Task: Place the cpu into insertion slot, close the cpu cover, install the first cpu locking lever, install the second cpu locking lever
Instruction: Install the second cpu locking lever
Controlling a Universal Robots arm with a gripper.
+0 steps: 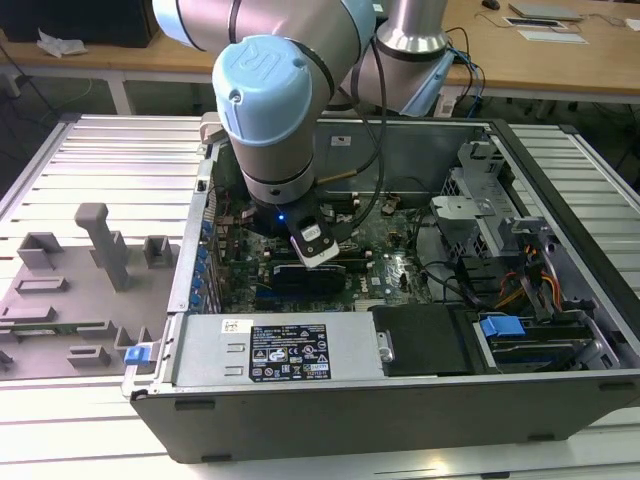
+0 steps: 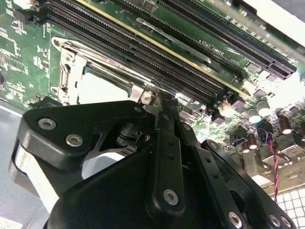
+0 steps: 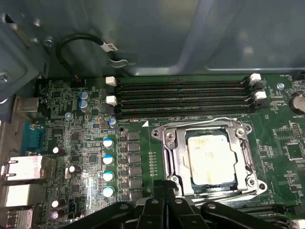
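**CPU seated under its cover, pincer closed at the socket's edge**

In the first wrist view you see the cpu (image 3: 209,160) lying flat in the insertion slot (image 3: 174,164), its pale top showing through the window of the cpu cover (image 3: 205,128), which lies down over it. The gripper (image 3: 164,200) sits at about seven o'clock from the chip, just beside the socket frame. In the second wrist view your gripper (image 2: 159,102) has its fingers pressed together, holding nothing you can make out, with the cover (image 2: 71,71) at ten o'clock from the tips. In the exterior view the arm reaches down into the computer case (image 1: 560,180).
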